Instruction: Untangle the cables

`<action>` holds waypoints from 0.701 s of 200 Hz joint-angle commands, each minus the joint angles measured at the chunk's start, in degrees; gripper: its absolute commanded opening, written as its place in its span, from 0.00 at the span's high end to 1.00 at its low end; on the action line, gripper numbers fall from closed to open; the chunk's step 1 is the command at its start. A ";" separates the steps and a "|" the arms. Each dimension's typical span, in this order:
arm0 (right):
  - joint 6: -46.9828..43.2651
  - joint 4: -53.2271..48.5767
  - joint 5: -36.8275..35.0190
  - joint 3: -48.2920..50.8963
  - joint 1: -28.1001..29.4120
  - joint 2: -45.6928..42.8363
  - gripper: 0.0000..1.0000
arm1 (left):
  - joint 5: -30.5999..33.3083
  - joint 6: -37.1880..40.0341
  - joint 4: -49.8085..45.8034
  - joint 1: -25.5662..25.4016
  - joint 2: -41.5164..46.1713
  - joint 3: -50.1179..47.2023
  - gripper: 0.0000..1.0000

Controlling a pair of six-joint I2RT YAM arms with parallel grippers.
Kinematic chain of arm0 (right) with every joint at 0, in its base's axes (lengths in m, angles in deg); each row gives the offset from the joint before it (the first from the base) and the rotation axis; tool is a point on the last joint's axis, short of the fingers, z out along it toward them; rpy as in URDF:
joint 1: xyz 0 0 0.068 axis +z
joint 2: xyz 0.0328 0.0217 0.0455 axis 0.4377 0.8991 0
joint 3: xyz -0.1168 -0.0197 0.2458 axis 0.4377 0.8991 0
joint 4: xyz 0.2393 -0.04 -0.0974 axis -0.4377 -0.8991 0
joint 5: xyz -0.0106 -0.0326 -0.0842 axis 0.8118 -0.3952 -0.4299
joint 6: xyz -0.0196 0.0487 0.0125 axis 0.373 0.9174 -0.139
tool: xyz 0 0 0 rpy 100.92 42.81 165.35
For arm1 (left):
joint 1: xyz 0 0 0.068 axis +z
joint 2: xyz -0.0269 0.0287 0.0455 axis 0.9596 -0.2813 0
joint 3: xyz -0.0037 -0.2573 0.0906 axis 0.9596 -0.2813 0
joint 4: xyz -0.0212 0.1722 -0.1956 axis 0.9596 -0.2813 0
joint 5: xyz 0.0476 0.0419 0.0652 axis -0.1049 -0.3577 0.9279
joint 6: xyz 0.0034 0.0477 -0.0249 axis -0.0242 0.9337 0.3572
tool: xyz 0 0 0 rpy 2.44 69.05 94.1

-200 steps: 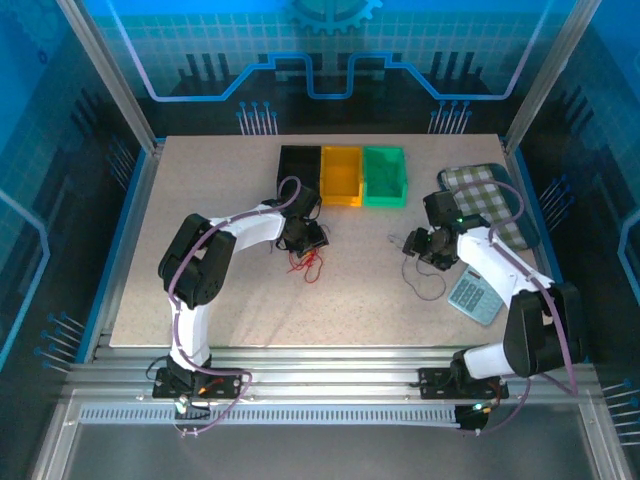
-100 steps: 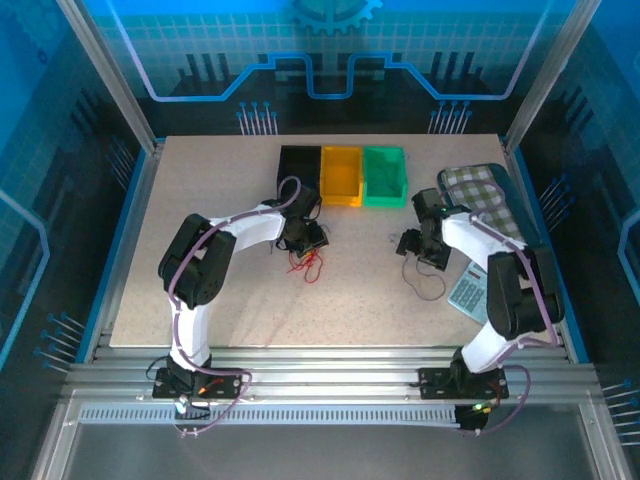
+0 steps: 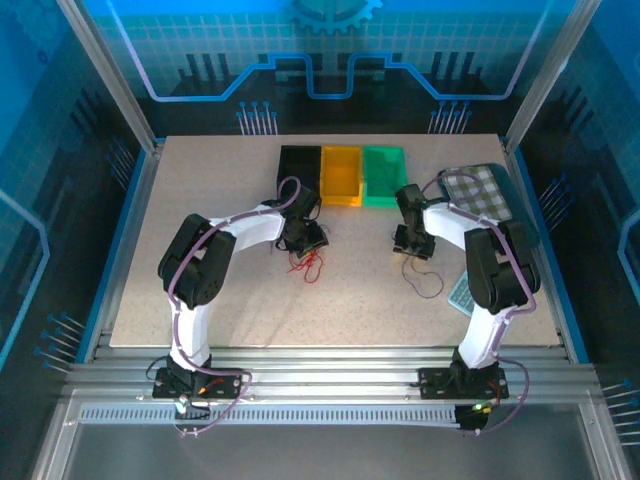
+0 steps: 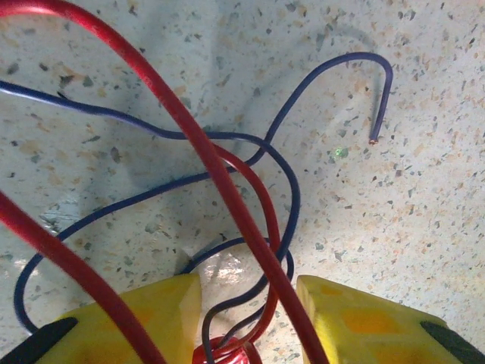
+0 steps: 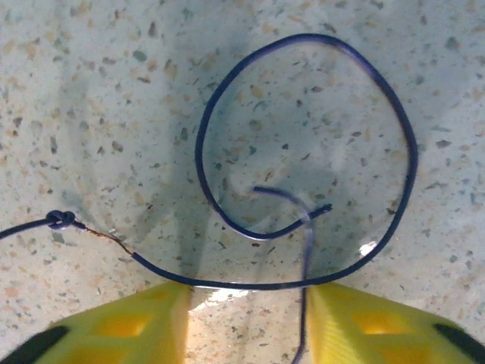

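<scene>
Red cables (image 3: 308, 263) lie tangled on the table just below my left gripper (image 3: 312, 238). In the left wrist view a thick red cable (image 4: 189, 129) and a blue-purple cable (image 4: 292, 205) cross each other and run between the yellow fingers (image 4: 151, 318) of my left gripper (image 4: 248, 292), whose jaws stand apart. A dark cable (image 3: 428, 285) curls on the table below my right gripper (image 3: 411, 244). In the right wrist view a blue-purple cable (image 5: 409, 152) forms a loop in front of my open right gripper (image 5: 248, 292), with a small knot (image 5: 61, 220) at the left. A blurred strand rises between its fingers.
Black (image 3: 298, 170), yellow (image 3: 341, 175) and green (image 3: 384, 175) bins stand in a row at the back. A checked cloth (image 3: 485, 190) lies at the right. A calculator (image 3: 460, 292) is partly hidden by the right arm.
The right arm has folded and swung left and back, carrying its gripper slightly left toward the green bin; its jaws widened, then narrowed. The left arm and red cables have not moved.
</scene>
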 commanded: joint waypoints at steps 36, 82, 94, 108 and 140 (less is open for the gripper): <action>0.40 -1.78 -2.72 0.57 1.91 1.03 0.86 | 0.18 -0.73 -1.36 0.83 -0.68 -0.44 0.60; -1.14 0.52 0.99 1.89 1.31 -3.24 0.99 | 1.73 -1.72 -1.59 0.83 0.54 -1.63 0.61; -1.28 0.85 1.95 1.95 1.15 -5.41 1.00 | 2.34 -2.09 -1.65 0.83 1.04 -2.15 0.61; -1.24 0.63 2.24 1.44 1.08 -8.20 1.00 | 3.47 -2.75 -2.76 0.83 1.30 -2.28 0.61; -1.09 -2.57 3.18 -2.93 0.65 -13.74 1.00 | 7.61 -5.46 -6.59 1.16 2.01 -2.55 0.61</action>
